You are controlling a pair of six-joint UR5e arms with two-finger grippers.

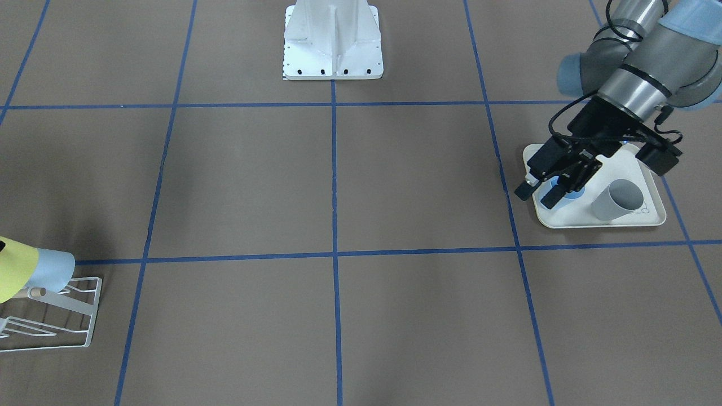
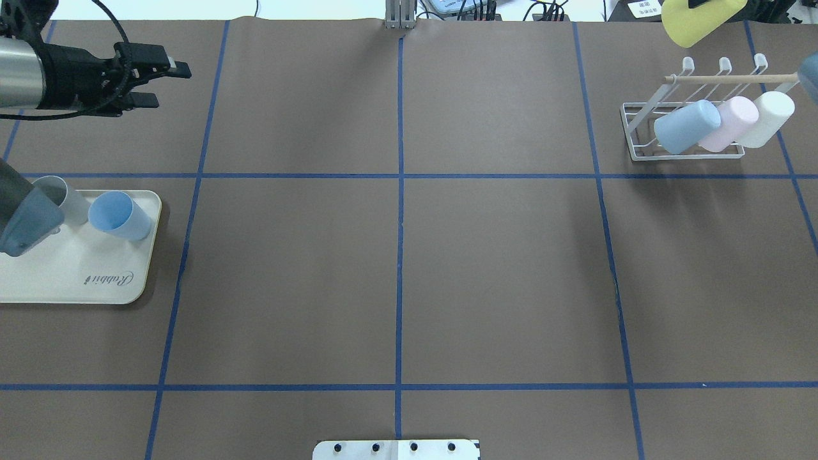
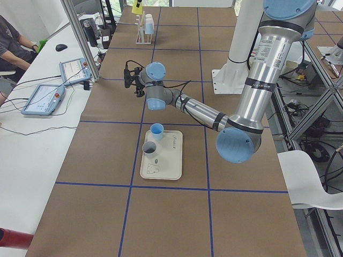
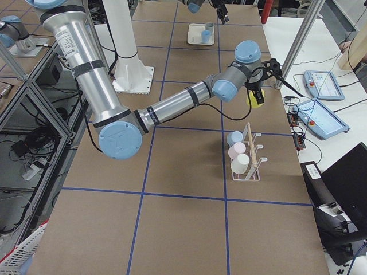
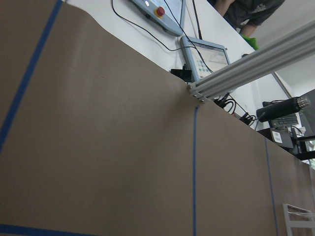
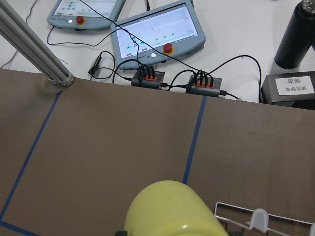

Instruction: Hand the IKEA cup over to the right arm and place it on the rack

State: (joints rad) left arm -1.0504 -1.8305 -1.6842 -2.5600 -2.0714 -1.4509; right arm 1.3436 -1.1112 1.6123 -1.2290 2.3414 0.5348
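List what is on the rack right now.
Three cups sit on the rack: blue cup, pink cup, white cup. The yellow cup is in the right gripper, not on it. Their insides are hidden.

Bright, even light falls from above on the brown table [image 2: 498, 268]. Shadows are soft and faint: one to the right of the tray [image 2: 77, 281], another just on the near side of the rack [image 2: 639, 137]. The white base plate [image 1: 333, 39] looks slightly washed out. In the right wrist view the yellow cup [image 6: 172, 209], close to the lens, is soft.
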